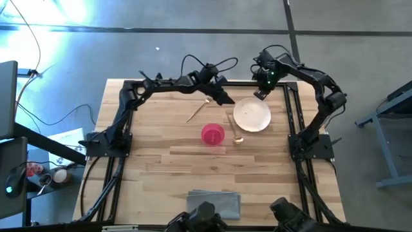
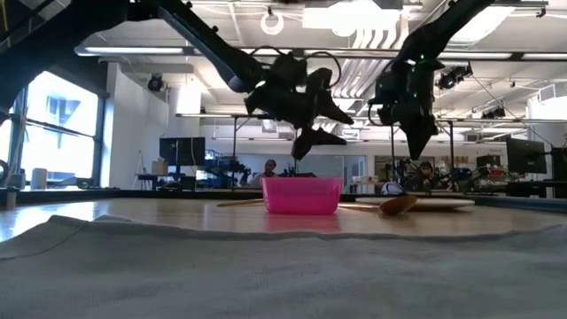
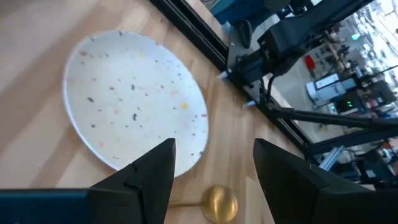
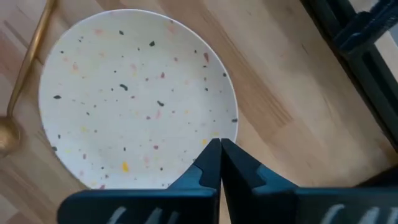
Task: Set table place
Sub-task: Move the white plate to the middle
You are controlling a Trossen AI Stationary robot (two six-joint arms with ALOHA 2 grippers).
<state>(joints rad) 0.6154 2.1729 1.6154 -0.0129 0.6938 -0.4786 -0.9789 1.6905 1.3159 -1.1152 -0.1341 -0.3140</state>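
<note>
The off-white speckled plate (image 1: 252, 115) lies flat on the table's far right part. The gold spoon (image 1: 235, 129) lies just left of it, and the pink bowl (image 1: 213, 134) stands left of the spoon. The gold fork (image 1: 197, 111) lies farther left, toward the far edge. My left gripper (image 1: 226, 100) is open and empty, in the air by the plate's far left side; its wrist view shows the plate (image 3: 134, 99) and the spoon's bowl (image 3: 217, 202) beyond its fingers. My right gripper (image 4: 219, 144) is shut and empty, above the plate's far rim (image 4: 230, 106) and clear of it.
A folded grey cloth (image 1: 214, 201) lies at the table's near edge. The black rail frame (image 1: 293, 109) runs close to the plate's right and far sides. Bare wood lies between the bowl and the cloth. People show in the room behind the table.
</note>
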